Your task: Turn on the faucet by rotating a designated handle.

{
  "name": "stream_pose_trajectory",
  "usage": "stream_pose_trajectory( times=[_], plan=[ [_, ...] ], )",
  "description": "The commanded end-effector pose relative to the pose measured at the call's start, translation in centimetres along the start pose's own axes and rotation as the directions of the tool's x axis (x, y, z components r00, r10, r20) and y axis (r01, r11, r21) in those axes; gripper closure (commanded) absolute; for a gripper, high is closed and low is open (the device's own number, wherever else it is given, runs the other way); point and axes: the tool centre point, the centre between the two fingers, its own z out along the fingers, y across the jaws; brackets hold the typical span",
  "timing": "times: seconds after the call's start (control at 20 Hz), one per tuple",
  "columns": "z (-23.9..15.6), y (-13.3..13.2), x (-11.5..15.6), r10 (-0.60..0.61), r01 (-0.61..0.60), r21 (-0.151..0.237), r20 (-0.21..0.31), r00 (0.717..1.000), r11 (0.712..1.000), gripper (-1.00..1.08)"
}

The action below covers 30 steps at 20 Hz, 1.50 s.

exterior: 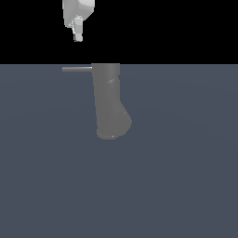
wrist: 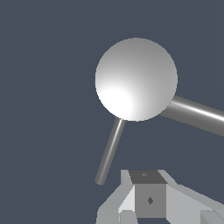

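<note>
The faucet is a thick dark-grey column with a bulging end towards the camera. Its handle, a thin light-grey rod, sticks out sideways to the exterior view's left. My white gripper hangs above the handle with a clear gap, touching nothing. Its fingers look pressed together with nothing between them. In the wrist view the faucet shows as a rounded pale dome. From under the dome the handle runs towards my gripper, ending just beside it.
A thicker grey bar leaves the faucet dome on the other side in the wrist view. The faucet stands on a flat blue-grey floor.
</note>
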Motion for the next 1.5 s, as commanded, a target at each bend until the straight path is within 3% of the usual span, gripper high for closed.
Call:
stream_pose_trajectory(
  times=[0.0, 0.7, 1.45],
  plan=[
    [1.4, -1.4, -0.2, 0.058, -0.058, -0.001, -0.006, 0.998, 0.998, 1.08],
    [7.5, -6.5, -1.6, 0.284, -0.284, 0.002, -0.043, 0.958, 0.959, 1.08],
    [8.5, -6.4, -2.0, 0.316, -0.316, 0.004, -0.050, 0.948, 0.949, 1.08]
  ],
)
